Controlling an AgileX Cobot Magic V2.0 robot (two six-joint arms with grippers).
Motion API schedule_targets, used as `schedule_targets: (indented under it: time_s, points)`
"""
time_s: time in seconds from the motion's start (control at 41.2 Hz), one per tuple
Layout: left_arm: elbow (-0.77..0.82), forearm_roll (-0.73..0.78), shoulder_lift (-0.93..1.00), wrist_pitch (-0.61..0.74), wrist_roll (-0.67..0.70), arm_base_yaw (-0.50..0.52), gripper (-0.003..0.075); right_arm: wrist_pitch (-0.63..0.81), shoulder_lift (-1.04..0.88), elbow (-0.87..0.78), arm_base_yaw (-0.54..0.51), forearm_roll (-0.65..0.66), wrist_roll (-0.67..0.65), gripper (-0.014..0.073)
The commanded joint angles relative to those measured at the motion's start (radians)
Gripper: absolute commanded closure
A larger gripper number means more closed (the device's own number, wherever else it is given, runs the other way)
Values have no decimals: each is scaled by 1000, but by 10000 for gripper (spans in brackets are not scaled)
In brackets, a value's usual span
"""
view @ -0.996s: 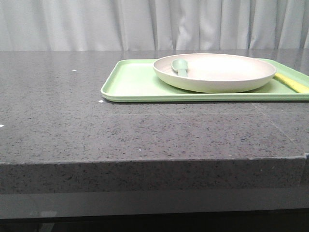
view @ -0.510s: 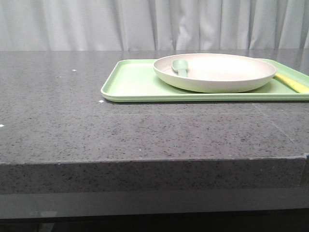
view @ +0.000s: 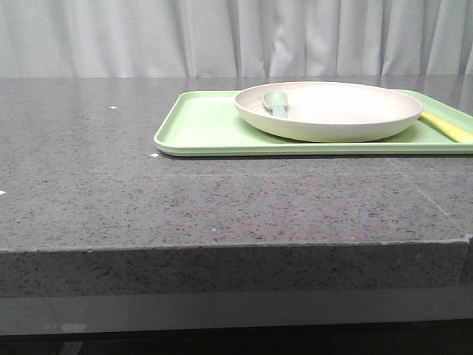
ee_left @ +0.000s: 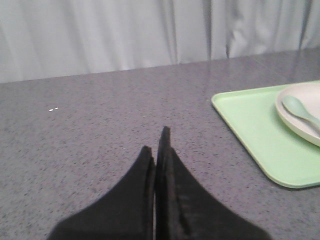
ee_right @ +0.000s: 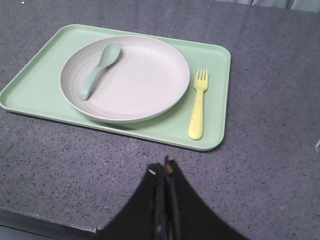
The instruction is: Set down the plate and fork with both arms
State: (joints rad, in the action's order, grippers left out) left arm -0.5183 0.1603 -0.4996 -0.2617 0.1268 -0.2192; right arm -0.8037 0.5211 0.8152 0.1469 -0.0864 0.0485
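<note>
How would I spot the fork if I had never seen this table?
Find the flat light-green rectangular tray on the speckled grey stone table. Beside the large round cream plate, directly on the tray, lies the small yellow plastic fork. The pale teal spoon, unlike it, lies inside the plate.

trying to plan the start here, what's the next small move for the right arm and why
Probably open the right hand and ease it forward toward the fork. Its fingers are pressed shut with nothing between them, hanging over bare counter short of the tray. The fork lies flat on the tray, beside the plate and clear of it, so it looks reachable without disturbing the plate or the spoon.
</note>
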Motion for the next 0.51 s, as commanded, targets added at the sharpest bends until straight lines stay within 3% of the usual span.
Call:
schedule_targets:
  time_s: [0.0,0.194,0.486]
  points:
    - [130,-43,116,171,8,100,738,74,7,24,0,2,9,661]
    - [382,-208,381,203,8,233,738,74,7,24,0,2,9,661]
    - [529,-232,528,226,4,237,738,72,7,24,0,2,9,661]
